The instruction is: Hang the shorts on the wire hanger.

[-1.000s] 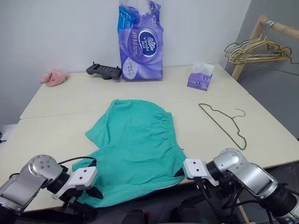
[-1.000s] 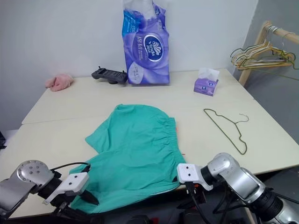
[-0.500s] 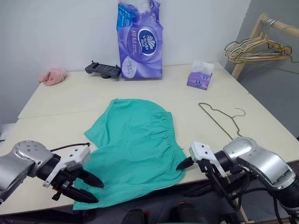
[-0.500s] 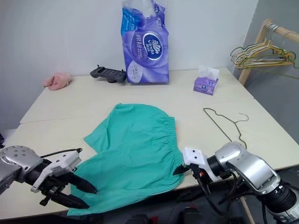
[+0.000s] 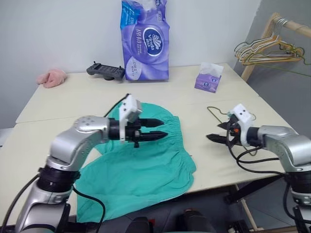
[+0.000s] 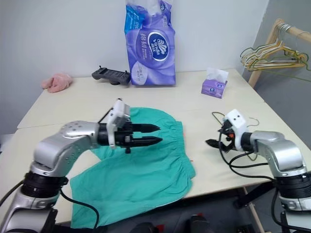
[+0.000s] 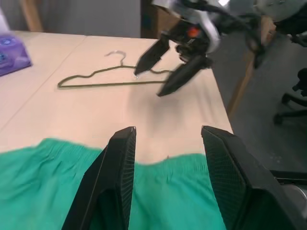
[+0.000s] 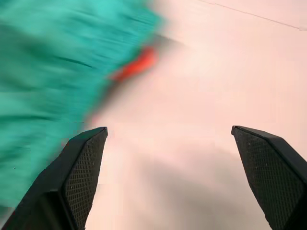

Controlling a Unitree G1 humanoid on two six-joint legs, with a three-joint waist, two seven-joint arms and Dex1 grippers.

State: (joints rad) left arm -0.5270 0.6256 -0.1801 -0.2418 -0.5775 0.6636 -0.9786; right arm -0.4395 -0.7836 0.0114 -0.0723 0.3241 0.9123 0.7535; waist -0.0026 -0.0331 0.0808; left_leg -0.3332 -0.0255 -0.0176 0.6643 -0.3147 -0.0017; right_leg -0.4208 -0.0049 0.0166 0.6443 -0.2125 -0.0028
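Head views, step: nothing is gripped yet; I'd call this the reach-in stage, both arms raised over the bench (image 5: 58, 99), the shorts (image 5: 146, 165) lying flat and the wire hanger (image 6: 243, 127) bare.
Head views, left claw (image 5: 160, 128): hovers above the waistband end of the shorts, pointing toward 3 o'clock, fingers apart and empty.
Head views, right claw (image 5: 217, 132): hangs at the hanger's near side, fingers spread wide, nothing between them; whether it touches the wire I cannot tell.
Head views, places: shorts at mid-bench toward 6 o'clock; hanger at 3 o'clock of them, well apart.
Left wrist view: its two black fingers (image 7: 120, 163) stand apart over the green hem; across bare bench lies the hanger (image 7: 110, 82), thin olive wire, triangular with a curled hook, and the right claw (image 7: 165, 67) above it.
Right wrist view: wide-set, cross-hatched fingers (image 8: 81, 158) over pale bench top; the shorts' edge (image 8: 53, 72) and an orange tag (image 8: 136, 64) at 10 o'clock.
Next move, my guess: pinch the thin wire off the flat top, which needs a low, exact close; the other claw must gather limp cloth.
Materials: shorts soft, teal, with a gathered elastic waist; bench smooth, cream.
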